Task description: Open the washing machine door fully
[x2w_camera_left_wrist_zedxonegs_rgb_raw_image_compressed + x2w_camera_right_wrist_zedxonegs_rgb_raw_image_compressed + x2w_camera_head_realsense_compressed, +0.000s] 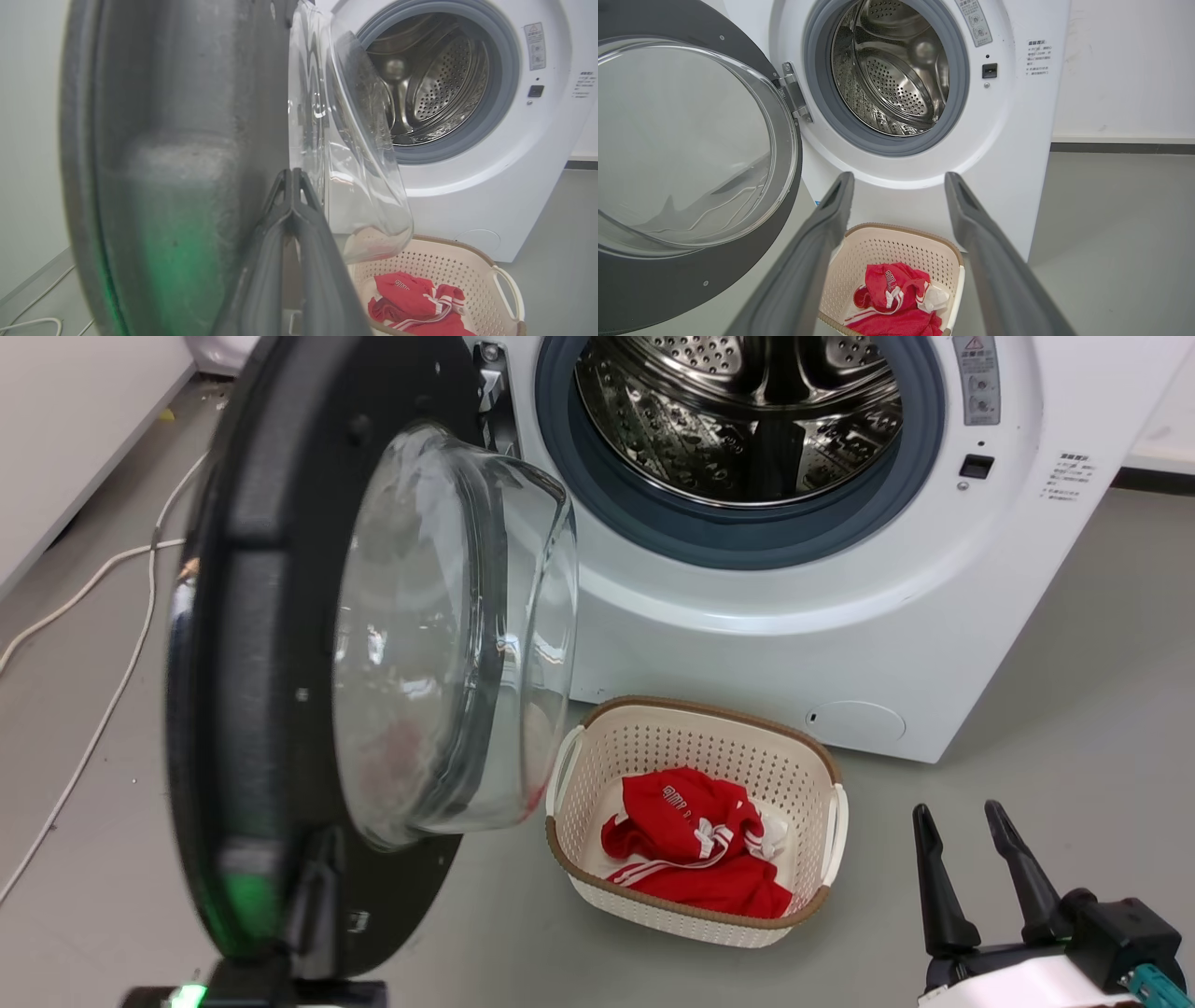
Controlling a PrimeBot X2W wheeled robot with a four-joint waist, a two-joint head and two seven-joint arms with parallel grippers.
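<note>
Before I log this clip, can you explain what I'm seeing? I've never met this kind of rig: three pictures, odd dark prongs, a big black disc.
These are three cameras on one two-armed wheeled robot. The head view looks down at a white washing machine with its steel drum exposed. The big black disc is the washing machine door, swung out on its hinge, with a clear glass bowl bulging from it.

The dark prongs are gripper fingers. The left wrist view looks along the left gripper, whose fingers are closed together against the door's inner face. The right wrist view looks along the right gripper, spread open and holding nothing; it also appears low in the head view.

On the floor before the machine stands a cream basket holding red clothing. White cables trail at left.
</note>
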